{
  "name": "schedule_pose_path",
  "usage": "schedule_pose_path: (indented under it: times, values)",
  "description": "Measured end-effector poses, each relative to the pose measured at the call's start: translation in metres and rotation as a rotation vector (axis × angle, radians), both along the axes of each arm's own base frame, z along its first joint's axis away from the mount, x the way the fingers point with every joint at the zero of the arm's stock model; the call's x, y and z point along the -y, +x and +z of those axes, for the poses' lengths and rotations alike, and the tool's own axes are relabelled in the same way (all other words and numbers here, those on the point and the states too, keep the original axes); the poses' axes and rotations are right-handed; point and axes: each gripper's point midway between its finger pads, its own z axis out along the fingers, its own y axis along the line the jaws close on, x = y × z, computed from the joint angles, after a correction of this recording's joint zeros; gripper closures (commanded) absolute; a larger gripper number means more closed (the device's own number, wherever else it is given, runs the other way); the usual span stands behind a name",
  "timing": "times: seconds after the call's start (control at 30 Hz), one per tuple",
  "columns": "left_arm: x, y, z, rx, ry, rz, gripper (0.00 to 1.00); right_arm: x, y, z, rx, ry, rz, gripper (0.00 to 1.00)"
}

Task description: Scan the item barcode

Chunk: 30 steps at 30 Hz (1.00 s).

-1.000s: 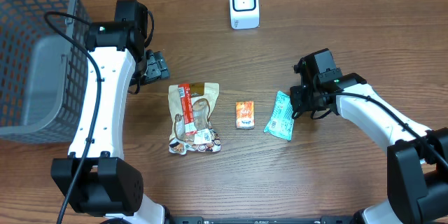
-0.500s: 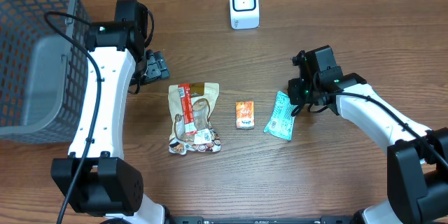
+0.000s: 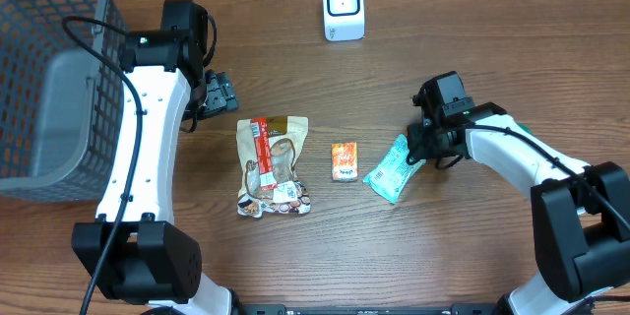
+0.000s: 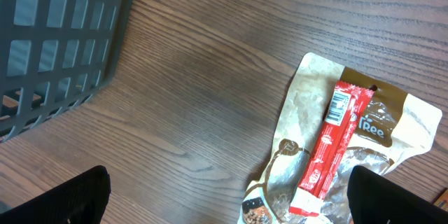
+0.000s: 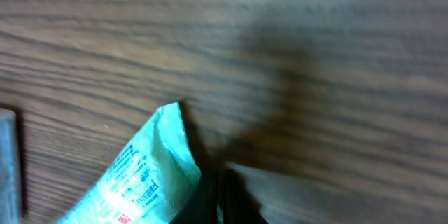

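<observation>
Teal packet (image 3: 387, 173), its end pinched in right tool (image 3: 416, 153), scanner (image 3: 343, 7) well apart

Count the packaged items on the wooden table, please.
4: a tan crinkled pouch left of centre, a red stick packet lying on it, a small orange box at centre, and a teal plastic packet pinched at its corner by the right gripper. None appears hidden.

My table (image 3: 492, 20) fills the frame, brown wood grain under soft, even light; my grey mesh basket (image 3: 30, 20) sits upper left.
</observation>
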Motion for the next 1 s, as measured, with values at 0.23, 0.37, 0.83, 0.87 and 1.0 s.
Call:
schedule_pose_path:
  times: [0.23,0.37,0.83,0.87,1.0]
  values:
    - [0.0,0.0,0.0,0.0,0.0,0.0,0.0,0.022,-0.018,-0.003,-0.089,-0.045,-0.043,0.93]
    - [0.0,0.0,0.0,0.0,0.0,0.0,0.0,0.028,-0.023,0.007,-0.103,-0.047,-0.057,0.82]
    - [0.0,0.0,0.0,0.0,0.0,0.0,0.0,-0.013,-0.021,0.047,-0.031,0.154,0.089,0.52]
    - [0.0,0.0,0.0,0.0,0.0,0.0,0.0,-0.013,-0.021,0.046,-0.025,0.153,0.095,0.52]
    - [0.0,0.0,0.0,0.0,0.0,0.0,0.0,-0.006,-0.022,0.035,-0.013,0.11,0.101,0.52]
